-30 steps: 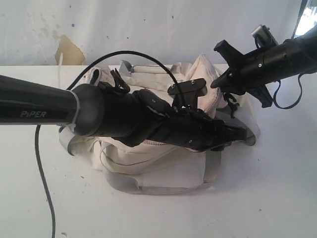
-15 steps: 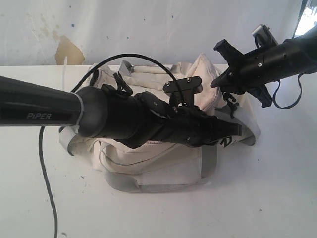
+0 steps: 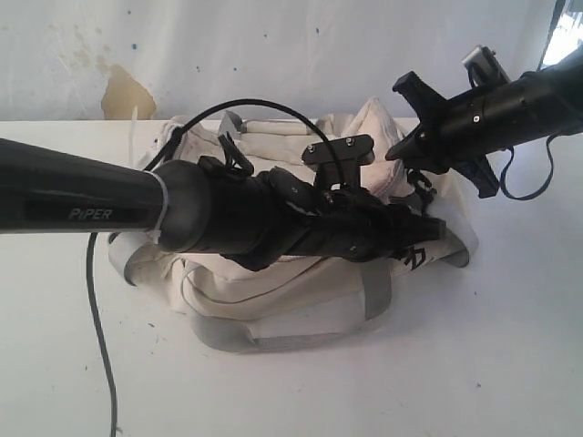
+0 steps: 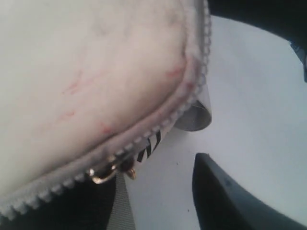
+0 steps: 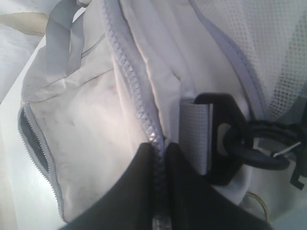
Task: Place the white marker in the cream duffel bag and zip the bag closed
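**Desk:** What's in front of you?

**Me:** I see a white table with the bag lying in the middle of it. The bag is close to the far edge, where the wall rises. There is bare tabletop on the near side and to the right of the bag.

**Desk:** And the arms?

**Me:** My left arm lies low across the top of the bag from the left. The left gripper is at the bag's right end. My right arm comes in from the far right. The right gripper is at that same end, on the far side, near the left one.

**Desk:** What are the hands doing?

**Me:** The right fingers are clamped together on the bag's zipper edge, just beside a black buckle. On the left I see both fingers, one partly behind the bag's rim, the other clear of the fabric with table under it. I cannot tell how far that hand is open. The gold zip pull sits on the bag's rim, near the clear finger but apart from it.

**Desk:** The marker?

**Me:** I cannot tell where it is.
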### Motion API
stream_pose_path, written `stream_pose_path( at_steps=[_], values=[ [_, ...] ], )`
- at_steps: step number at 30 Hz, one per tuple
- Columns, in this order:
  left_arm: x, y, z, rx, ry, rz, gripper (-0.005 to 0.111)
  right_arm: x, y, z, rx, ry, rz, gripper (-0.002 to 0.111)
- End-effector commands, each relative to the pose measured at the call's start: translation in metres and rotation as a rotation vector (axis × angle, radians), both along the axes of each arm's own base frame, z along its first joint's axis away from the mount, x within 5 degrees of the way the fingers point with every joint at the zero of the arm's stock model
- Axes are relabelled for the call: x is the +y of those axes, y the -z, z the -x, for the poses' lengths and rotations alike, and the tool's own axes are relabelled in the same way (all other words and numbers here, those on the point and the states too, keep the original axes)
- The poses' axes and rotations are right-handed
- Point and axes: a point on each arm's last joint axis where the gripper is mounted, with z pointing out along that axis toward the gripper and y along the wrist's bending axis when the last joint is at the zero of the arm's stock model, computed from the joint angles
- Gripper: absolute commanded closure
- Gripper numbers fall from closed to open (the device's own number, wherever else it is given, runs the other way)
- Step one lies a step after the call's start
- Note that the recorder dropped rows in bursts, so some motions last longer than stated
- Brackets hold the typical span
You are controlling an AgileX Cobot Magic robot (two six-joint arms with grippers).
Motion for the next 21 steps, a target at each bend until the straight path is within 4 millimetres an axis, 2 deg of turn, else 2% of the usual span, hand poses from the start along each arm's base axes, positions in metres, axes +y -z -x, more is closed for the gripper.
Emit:
stream_pose_path(
  at_steps=[1, 7, 17, 19, 21],
  values=[
    [0.0012, 0.0002, -0.0035, -0.017, -0.037, 0.001, 0.055, -0.0013, -0.0018, 0.0004, 0.015, 0.013, -0.039, 0.108],
    [0.0058, -0.0028, -0.0111, -0.100, -0.100, -0.024, 0.055, 0.0000, -0.0022, 0.0014, 0.025, 0.006, -0.055, 0.108],
    [0.0046, -0.0024, -0.0095, -0.093, -0.088, -0.023, 0.055, 0.0004, -0.0022, 0.0019, 0.030, 0.000, -0.058, 0.108],
    [0.0053, -0.0029, -0.0105, -0.102, -0.099, -0.024, 0.059, 0.0005, -0.0022, 0.0021, 0.031, -0.002, -0.059, 0.108],
    [0.0053, -0.0029, -0.0105, -0.102, -0.099, -0.024, 0.070, 0.0005, -0.0022, 0.0021, 0.031, -0.002, -0.059, 0.108]
  ],
)
